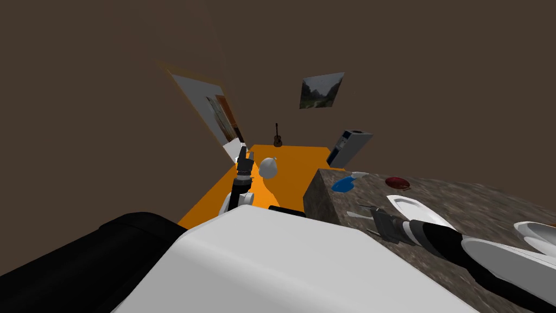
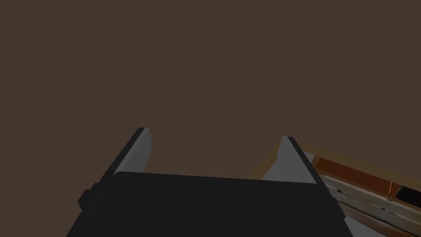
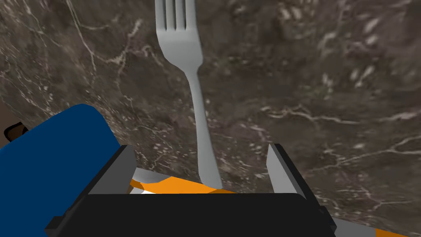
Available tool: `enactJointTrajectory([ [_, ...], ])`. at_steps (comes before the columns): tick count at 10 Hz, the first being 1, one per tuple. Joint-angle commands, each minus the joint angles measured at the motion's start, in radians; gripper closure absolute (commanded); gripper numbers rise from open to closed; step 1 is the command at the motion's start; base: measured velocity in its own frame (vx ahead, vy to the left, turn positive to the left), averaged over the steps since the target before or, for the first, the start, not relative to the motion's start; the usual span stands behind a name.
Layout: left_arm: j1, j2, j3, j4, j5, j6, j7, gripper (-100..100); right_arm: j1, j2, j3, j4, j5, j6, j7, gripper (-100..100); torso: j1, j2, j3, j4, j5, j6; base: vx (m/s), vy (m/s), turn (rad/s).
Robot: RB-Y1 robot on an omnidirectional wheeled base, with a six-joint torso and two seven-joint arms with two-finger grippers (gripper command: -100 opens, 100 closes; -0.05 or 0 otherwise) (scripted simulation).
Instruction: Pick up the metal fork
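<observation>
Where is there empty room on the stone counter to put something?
The stone counter is bare on the fork's side away from the blue object, and between the dark red disc and the far white dish. Crowded near the edge, around the white plate.

brown walls (image 1: 108, 81) enclose an orange floor (image 1: 296, 166), a dark marbled counter (image 1: 478, 204) and 1 landscape picture (image 1: 321, 90).

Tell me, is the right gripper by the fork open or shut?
Open. On the right gripper, grey fingers stand apart; the grey metal fork lies untouched between them.
</observation>
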Motion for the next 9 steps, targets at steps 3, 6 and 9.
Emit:
enactJointTrajectory([
  [3,0.000,0.000,0.000,0.000,0.000,0.000,0.000,0,-0.008,0.015,0.014,0.026,-0.002,0.007,-0.004,-100,0.002,-0.001,0.000,0.000,0.000,0.000,-0.017,-0.004,0.085],
  [6,0.000,0.000,0.000,0.000,0.000,0.000,0.000,0,-0.024,0.055,0.046,0.087,-0.011,0.022,-0.015,-100,0.003,0.004,0.002,0.001,0.001,-0.001,-0.091,0.011,0.338],
  [9,0.000,0.000,0.000,0.000,0.000,0.000,0.000,0,-0.027,0.067,0.056,0.107,-0.010,0.030,-0.027,-100,0.003,0.006,0.003,0.001,0.000,-0.001,-0.087,0.014,0.187],
])
